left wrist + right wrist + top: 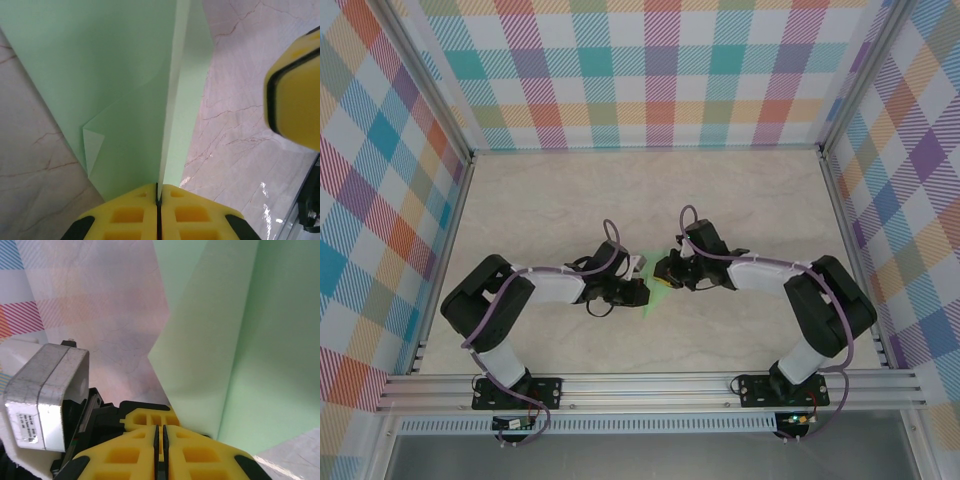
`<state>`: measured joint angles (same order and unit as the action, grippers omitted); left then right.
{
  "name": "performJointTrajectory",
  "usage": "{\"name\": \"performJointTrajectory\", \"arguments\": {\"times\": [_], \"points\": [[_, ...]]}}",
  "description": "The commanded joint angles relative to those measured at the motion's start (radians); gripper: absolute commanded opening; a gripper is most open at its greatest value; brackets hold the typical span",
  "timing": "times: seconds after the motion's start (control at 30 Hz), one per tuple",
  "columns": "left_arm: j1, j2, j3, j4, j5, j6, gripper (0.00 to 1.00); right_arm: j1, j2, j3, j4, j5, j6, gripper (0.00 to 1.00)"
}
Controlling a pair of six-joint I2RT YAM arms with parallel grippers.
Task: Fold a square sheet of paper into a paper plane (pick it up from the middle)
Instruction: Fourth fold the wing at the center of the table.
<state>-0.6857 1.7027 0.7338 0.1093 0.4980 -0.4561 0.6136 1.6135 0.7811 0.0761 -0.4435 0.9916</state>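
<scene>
L gripper [158,192] jaws pinch sheet [115,75] at crease, sheet fanning twd 12 o'clock. R gripper [160,432] jaws pressed together, sheet at its 1 o'clock.

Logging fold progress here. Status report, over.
Left gripper shut on the mint-green sheet of paper, which is partly folded with its crease raised. Right gripper shut beside the sheet, grip on it unclear. No obstruction seen.

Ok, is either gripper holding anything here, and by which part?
The left gripper pinches the green paper by its upright folded edge, jaws shut. The right gripper is shut too; paper between its jaws cannot be told.
</scene>
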Motion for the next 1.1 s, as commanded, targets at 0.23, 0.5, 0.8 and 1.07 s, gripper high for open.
{"name": "performJointTrajectory", "arguments": {"times": [0.23,0.5,0.8,1.07], "points": [[0.049,0.033,-0.05,0.1,0.097,-0.052,0.07,0.014,0.075,0.062,0.036,0.036,0.044,0.12],[0.091,0.046,-0.073,0.15,0.157,-0.097,0.07,0.014,0.114,0.079,0.048,0.04,0.058,0.12],[0.115,0.054,-0.071,0.181,0.209,-0.121,0.07,0.014,0.035,0.076,-0.01,0.085,0.014,0.14],[0.128,0.063,-0.073,0.198,0.21,-0.169,0.06,0.025,0.11,0.106,0.053,0.009,0.03,0.13]]}}
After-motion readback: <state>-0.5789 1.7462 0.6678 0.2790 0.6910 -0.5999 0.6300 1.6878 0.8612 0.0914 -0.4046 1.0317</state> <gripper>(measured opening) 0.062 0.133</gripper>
